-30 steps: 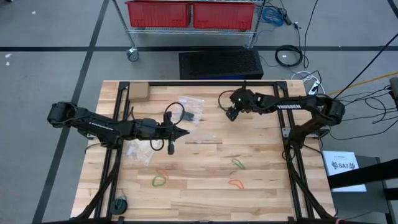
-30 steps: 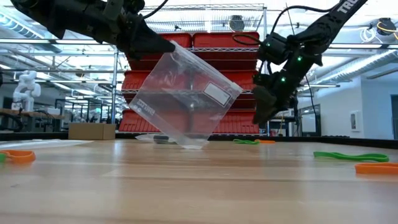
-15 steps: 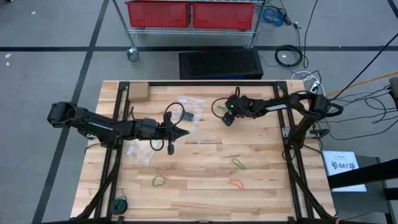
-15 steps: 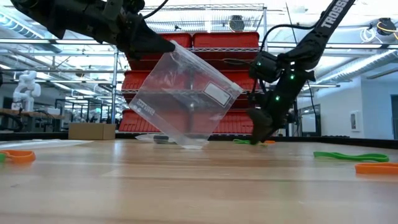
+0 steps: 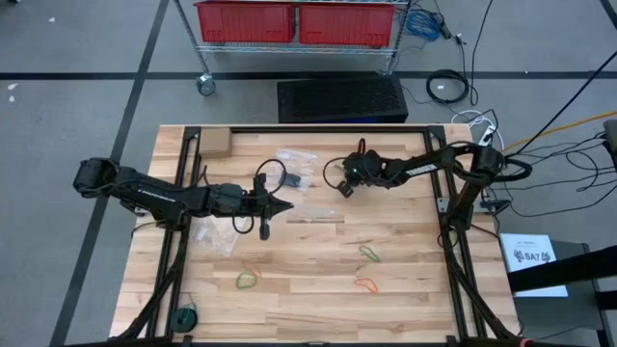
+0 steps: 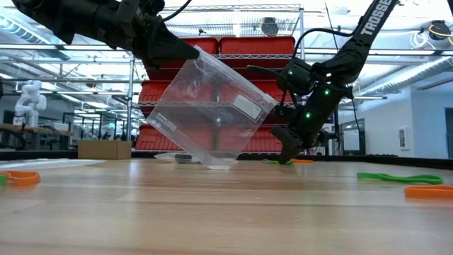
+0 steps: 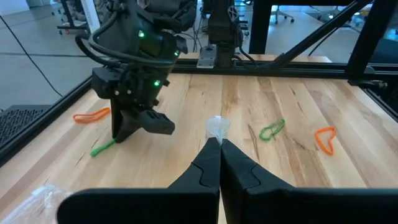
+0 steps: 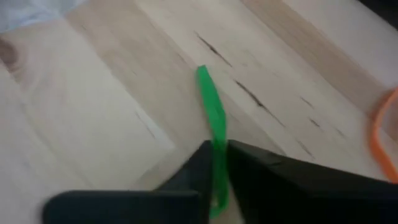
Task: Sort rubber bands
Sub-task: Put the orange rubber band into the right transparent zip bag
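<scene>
Green rubber band (image 8: 214, 118) pinched in right end effector (image 8: 219, 163), wrist view only.

light: bright, even overhead | shadows: soft, faint | right wrist view: blurred; low view: ceiling glare

Grey floor (image 5: 77, 96), wire shelf cart (image 5: 299, 48) holding red bins (image 5: 246, 19), black cables (image 5: 448, 87).
</scene>
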You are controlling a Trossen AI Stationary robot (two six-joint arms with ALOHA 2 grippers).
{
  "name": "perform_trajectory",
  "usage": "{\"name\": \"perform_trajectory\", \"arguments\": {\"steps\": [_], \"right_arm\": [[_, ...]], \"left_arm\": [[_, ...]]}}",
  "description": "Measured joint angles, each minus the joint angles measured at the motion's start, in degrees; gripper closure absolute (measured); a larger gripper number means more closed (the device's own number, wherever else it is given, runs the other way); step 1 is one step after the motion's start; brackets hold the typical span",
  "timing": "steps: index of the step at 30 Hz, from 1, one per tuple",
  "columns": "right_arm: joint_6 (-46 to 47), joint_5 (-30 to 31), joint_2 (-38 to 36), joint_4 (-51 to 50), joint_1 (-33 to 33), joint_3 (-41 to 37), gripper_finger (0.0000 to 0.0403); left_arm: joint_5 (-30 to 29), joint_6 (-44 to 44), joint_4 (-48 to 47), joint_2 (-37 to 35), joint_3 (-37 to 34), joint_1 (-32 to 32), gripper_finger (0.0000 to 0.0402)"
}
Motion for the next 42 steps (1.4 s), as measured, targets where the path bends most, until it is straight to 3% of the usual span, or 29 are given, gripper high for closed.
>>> {"name": "perform_trajectory", "arguments": {"steps": [2, 10, 18, 25, 35, 40, 42], "right_arm": [[-0.6, 0.6, 0.0, 0.0, -0.1, 0.0, 0.0392], [0.7, -0.6, -0.6, 2.1, 0.6, -0.2, 0.0363], [0.9, -1.5, -4.7, 2.2, 2.2, -0.3, 0.0248], [-0.5, 2.5, -7.2, -1.7, -4.4, -0.3, 0.0166], [-5.4, 2.0, -6.7, -2.9, -15.4, -0.2, 0.0156], [-6.9, -7.3, -3.9, -2.4, -18.1, -0.2, 0.0156], [-6.6, -8.1, -2.9, -1.9, -18.3, 0.0, 0.0156]], "left_arm": [[0.0, 0.0, 0.0, 0.0, 0.0, 0.0, 0.0402], [0.0, 0.0, -0.1, 0.0, 0.0, 0.0, 0.0402], [0.0, 0.0, -0.4, 0.0, 0.0, 0.0, 0.0402], [0.0, 0.0, -0.8, 0.0, 0.0, 0.0, 0.0402], [0.0, 0.1, -1.0, 0.0, 0.0, 0.0, 0.0402], [0.0, 0.2, -1.1, 0.0, 0.0, 0.0, 0.0402], [0.0, 0.3, -1.1, 0.0, 0.0, 0.0, 0.0402]]}}
